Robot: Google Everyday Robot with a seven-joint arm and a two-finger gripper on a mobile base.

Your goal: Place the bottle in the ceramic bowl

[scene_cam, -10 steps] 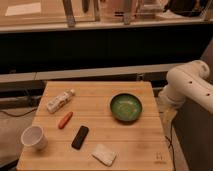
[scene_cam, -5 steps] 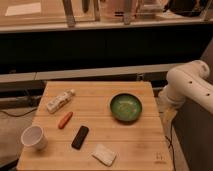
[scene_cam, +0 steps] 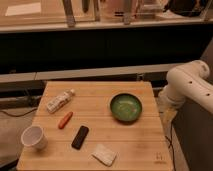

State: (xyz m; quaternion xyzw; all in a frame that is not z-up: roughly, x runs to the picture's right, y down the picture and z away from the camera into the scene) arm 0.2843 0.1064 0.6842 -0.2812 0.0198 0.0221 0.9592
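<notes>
1. Bottle (scene_cam: 60, 100) lies on its side, upper left of the surface (scene_cam: 137, 142), cap toward the upper right. Ceramic bowl (scene_cam: 126, 107) sits right of centre, empty, well apart from the bottle.
2. Gripper is out of frame; open or closed cannot be told. Only the white arm (scene_cam: 187, 85) shows at the right edge.
3. Risk: the arm must reach across the bowl; a low pass could knock it.
4. Risk: the round, lying bottle may roll or squirt out of a grasp taken off-centre.
5. Risk: orange carrot-shaped piece (scene_cam: 65, 120) lies near the bottle; a sloppy descent could nudge it.
6. Risk: release too high, and the bottle bounces off the shallow bowl's rim.
</notes>
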